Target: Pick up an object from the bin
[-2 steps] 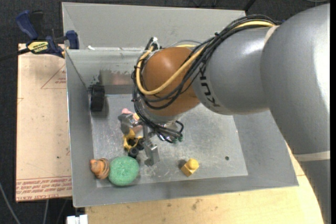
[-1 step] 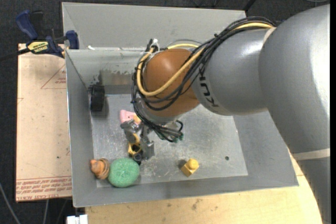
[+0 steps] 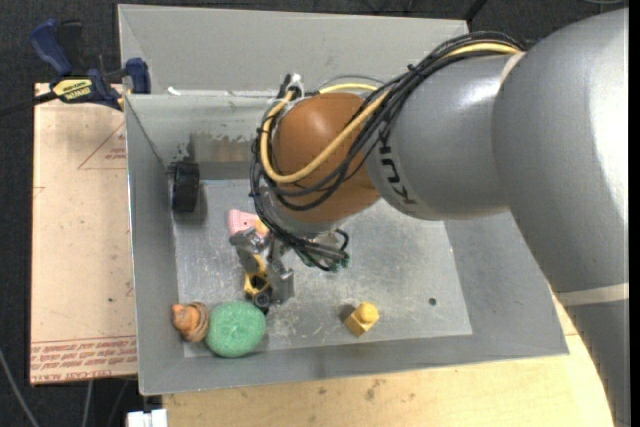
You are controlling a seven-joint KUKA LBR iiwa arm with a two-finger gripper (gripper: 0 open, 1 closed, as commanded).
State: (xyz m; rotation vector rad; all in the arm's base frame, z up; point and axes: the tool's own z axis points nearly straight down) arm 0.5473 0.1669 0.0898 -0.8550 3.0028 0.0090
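Observation:
My gripper (image 3: 270, 273) reaches down to the bin floor in the lower left part of the bin, under the arm's orange dome. A small yellow and black thing (image 3: 259, 292) lies right at its tip, partly hidden by it. A pink thing (image 3: 240, 220) sits just above and to the left of the gripper. A green round ball (image 3: 236, 329) rests on the floor a little below the gripper, near the bin's front wall.
A small orange-brown figure (image 3: 188, 318) lies left of the green ball. A yellow block (image 3: 361, 317) sits to the right near the front wall. A black object (image 3: 185, 187) stands by the left wall. The arm covers the bin's upper right.

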